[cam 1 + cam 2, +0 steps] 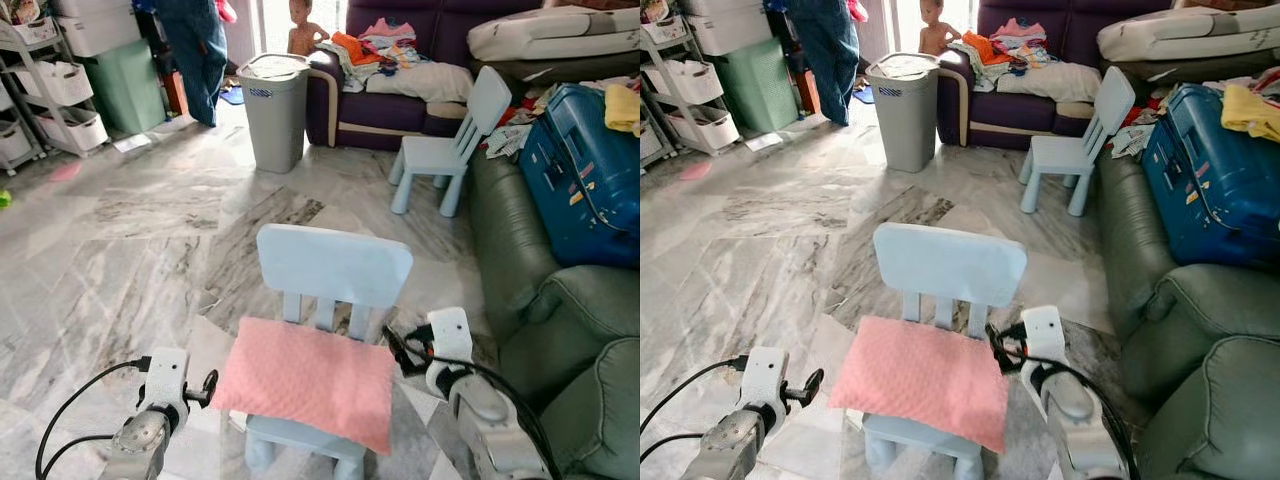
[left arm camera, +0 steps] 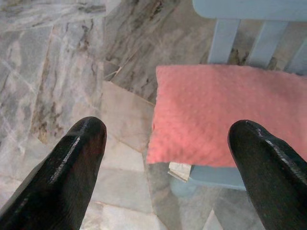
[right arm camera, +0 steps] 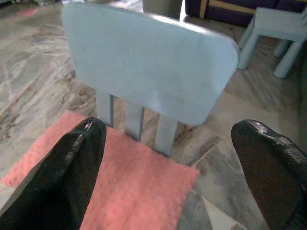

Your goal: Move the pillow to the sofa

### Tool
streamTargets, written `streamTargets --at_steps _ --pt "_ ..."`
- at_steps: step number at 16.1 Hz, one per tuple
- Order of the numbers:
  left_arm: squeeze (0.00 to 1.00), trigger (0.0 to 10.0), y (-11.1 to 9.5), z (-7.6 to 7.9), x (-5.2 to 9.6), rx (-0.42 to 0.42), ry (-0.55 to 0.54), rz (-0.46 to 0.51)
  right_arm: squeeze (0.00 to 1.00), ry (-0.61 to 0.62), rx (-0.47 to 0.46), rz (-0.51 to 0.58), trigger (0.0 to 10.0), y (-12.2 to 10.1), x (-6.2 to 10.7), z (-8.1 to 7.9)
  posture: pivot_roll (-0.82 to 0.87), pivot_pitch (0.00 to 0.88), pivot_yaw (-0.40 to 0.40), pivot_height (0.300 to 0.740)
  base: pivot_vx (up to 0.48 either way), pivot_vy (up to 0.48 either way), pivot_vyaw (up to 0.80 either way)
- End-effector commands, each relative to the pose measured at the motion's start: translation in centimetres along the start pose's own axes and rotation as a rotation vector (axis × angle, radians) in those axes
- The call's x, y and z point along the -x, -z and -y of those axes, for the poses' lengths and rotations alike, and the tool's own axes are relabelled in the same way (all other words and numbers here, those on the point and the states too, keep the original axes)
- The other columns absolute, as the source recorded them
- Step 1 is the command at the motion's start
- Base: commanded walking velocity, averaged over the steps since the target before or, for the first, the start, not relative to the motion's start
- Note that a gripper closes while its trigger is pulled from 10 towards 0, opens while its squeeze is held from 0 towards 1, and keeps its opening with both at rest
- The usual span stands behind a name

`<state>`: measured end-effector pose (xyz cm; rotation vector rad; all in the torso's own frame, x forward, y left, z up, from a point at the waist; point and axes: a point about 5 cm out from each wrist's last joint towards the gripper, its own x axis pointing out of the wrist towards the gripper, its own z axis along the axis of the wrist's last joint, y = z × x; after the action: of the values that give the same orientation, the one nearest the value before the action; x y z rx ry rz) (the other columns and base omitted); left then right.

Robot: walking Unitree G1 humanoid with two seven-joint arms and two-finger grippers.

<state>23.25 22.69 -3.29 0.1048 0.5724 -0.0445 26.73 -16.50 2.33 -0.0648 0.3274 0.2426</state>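
A flat pink pillow with a bumpy, dotted fabric (image 1: 308, 378) lies on the seat of a small pale-blue plastic child's chair (image 1: 335, 265), its near edge hanging over the front of the seat and one corner reaching toward the chair's slatted back. The chair stands on a grey-veined marble floor (image 1: 140, 250). The left pincer (image 1: 205, 388) is held low just beside the pillow's left edge, its two black fingers (image 2: 72, 167) spread wide apart with nothing between them; in the left wrist view the pillow's corner sits in the gap ahead of them, not touched. The right pincer (image 1: 397, 349) is close to the pillow's far right corner beside the chair back, its fingers (image 3: 72, 167) likewise wide open and empty. To the right stands a dark green leather sofa (image 1: 560, 330) bearing a blue hard-shell suitcase (image 1: 580, 170). Farther off are a second pale-blue child's chair (image 1: 450, 145), a grey lidded laundry bin (image 1: 273, 108), a dark purple sofa piled with clothes (image 1: 390, 70), and two people standing near the back of the room.
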Motion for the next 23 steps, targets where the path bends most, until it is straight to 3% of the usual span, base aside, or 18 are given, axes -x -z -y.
streamTargets --at_steps 1,3,6,13,23 --pt "0.00 10.0 1.6 -0.7 0.7 -0.021 -0.004 -0.055 0.00 0.024 -0.011 -0.043 10.0 1.4 0.6 0.7 0.00 0.000 0.019 0.740 0.000 0.000 0.00" --pt "0.00 10.0 4.0 -1.5 2.0 0.037 -0.036 -0.130 0.00 0.038 -0.015 -0.105 10.0 3.4 1.7 1.0 -0.01 0.000 0.024 0.740 0.000 0.000 0.00" --pt "0.00 10.0 4.8 -1.8 2.6 0.045 -0.041 -0.149 0.00 0.053 -0.032 -0.151 10.0 4.8 2.5 1.2 0.00 0.000 0.025 0.740 0.000 0.000 0.00" --pt "0.00 10.0 6.0 -2.2 3.4 0.030 -0.033 -0.185 0.00 0.040 -0.045 -0.156 10.0 5.6 3.5 0.8 0.00 0.000 0.024 0.740 0.000 0.000 0.00" --pt "0.00 10.0 10.3 -3.1 7.1 0.034 -0.057 -0.285 0.00 0.022 -0.026 -0.210 10.0 6.9 6.4 0.9 0.01 0.093 -0.012 0.740 0.000 0.000 0.00"
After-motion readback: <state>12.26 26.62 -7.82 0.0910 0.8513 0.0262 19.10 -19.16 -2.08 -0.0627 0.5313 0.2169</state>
